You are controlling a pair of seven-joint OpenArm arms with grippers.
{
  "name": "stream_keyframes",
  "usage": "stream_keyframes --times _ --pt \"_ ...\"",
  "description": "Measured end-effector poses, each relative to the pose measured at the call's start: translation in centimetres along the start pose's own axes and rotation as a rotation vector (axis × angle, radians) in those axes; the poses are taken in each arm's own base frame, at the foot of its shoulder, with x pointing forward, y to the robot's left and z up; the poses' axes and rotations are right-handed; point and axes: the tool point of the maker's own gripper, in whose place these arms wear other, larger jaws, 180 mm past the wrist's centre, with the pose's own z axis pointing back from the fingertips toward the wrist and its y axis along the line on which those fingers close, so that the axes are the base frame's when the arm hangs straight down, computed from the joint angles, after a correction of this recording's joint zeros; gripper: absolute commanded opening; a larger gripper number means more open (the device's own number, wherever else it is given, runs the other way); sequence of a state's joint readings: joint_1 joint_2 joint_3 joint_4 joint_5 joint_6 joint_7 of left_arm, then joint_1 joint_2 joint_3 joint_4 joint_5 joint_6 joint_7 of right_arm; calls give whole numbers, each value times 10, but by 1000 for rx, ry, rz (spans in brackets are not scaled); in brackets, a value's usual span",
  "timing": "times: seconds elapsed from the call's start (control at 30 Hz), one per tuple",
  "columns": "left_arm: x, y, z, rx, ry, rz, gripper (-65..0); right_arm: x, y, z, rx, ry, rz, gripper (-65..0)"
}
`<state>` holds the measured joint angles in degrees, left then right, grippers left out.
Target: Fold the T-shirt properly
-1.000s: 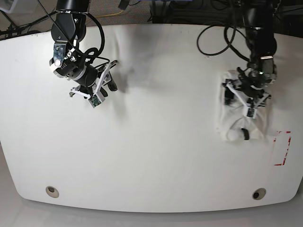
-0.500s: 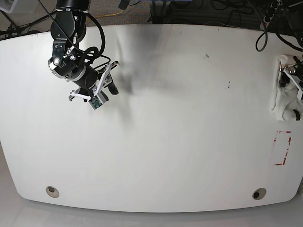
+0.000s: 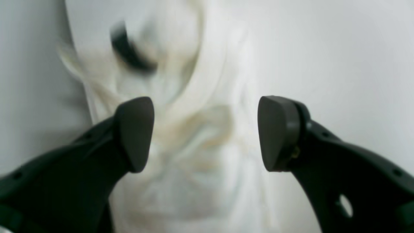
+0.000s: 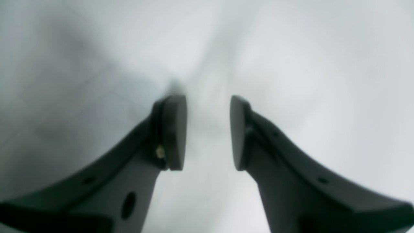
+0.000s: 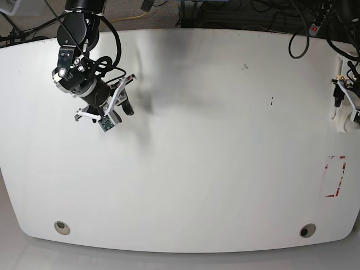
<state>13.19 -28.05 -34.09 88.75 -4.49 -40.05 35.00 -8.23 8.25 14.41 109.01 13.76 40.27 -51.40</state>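
- At far left of base view: right gripper (image 4: 208, 132) over bare desk (image 5: 197, 185), fingers part-way spread, nothing between them. Not near the shirt, no use in the fold from here.
- Mid desk: plain white surface, a few small dark specks. Looks like good room for spreading and folding.
- Right side, nearer the front: red marks (image 5: 338, 177) on the desk, apart from the shirt.
- Far right edge, partly cut off by the frame: T-shirt (image 5: 344, 122), white, folded into a compact bundle, somewhat wrinkled. Print can't be made out. Left wrist view is blurred; a dark patch (image 3: 132, 53) shows on the cloth, can't tell what it is.
- Same spot: left gripper (image 3: 206, 134) above the shirt, fingers spread wide, no pinch on cloth seen.
- Handling (judged): light, soft, limp, not fragile. Won't hold a shape; will sag and crease wherever it isn't supported. Layers likely to come up together, or a thin one to slip out of a shallow pinch.
- Where to take hold, if it ever needs refolding: a hem corner or shoulder seam once one is found, not the middle of the bundle. It has just been moved to the right edge, folded, and can stay there. Folding looks done.
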Motion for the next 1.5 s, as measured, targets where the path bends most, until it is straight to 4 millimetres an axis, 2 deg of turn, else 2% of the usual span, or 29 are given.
stream_keyframes --times 0.07,0.17,0.23,0.27,0.37,0.47,0.53,0.6,0.7,0.83,0.97,1.03,1.17,1.23,1.37,1.5 --pt "15 -19 0 -14 -36 -20 -185 0 -13 4 -38 -2 -10 -444" --pt "41 -66 -6 -101 -90 -67 -185 7 -28 5 -104 -25 36 -442" --pt "64 -87 -8 -131 -159 -50 -185 15 -35 4 -148 -49 80 -442" --pt "75 -93 -11 -114 -192 -11 -185 15 -36 2 -161 -52 96 -442" --pt "89 -94 -15 -32 -260 110 -185 12 -42 -3 -190 -78 130 -445" --pt "112 -106 -9 -11 -433 205 -193 9 -43 -6 -183 -157 109 -447" --pt "119 -124 -4 -33 -523 257 -217 3 -47 -6 -187 -209 65 -447" --pt "122 -128 4 -9 -597 313 -242 -9 -52 -9 -198 -251 12 -447" --pt "102 -142 11 2 -598 365 -244 -40 -54 -13 -199 -256 -55 -444" --pt "80 -165 27 -30 -553 377 -246 -80 -46 1 -214 -239 -123 -444" --pt "51 -186 48 -54 -496 399 -246 -107 -30 15 -211 -241 -224 -442" --pt "32 -200 55 -69 -440 417 -246 -124 -20 32 -215 -228 -274 -442" --pt "-14 -223 78 -93 -316 443 -246 -136 -9 68 -231 -240 -323 -442" --pt "-34 -236 91 -101 -254 465 -246 -149 5 83 -217 -208 -350 -442" --pt "-62 -254 118 -129 -168 520 -246 -166 35 115 -182 -184 -437 -445" --pt "-94 -265 142 -143 -69 585 -246 -191 49 143 -203 -163 -526 -447"
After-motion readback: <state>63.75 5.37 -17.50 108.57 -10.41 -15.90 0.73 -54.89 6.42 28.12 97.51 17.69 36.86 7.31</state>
